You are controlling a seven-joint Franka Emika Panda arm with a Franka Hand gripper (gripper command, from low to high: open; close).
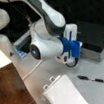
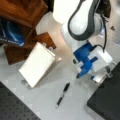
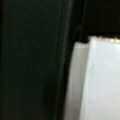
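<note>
One pen (image 1: 91,79) lay nearest my gripper (image 1: 69,62), flat on the pale table (image 1: 102,93); in a front view it sat toward the bottom right, and in a front view it lay below the middle (image 2: 63,95), apart from everything else. I judged it light, stiff and thin, with a smooth barrel that might roll or slip, so I would have taken it across the middle of the barrel, fingers square to its length. My gripper hung low over the table near the edge of the dark block (image 1: 95,36), behind its blue mount (image 1: 71,48), well short of the pen and touching nothing that I could make out. How far its jaws stood apart I could not tell, nor whether anything sat between them. A white notepad (image 1: 65,95) rested tilted beside the wooden stand (image 2: 22,15), off to one side of the pen. My wrist view showed only a dark surface and a pale edge.
</note>
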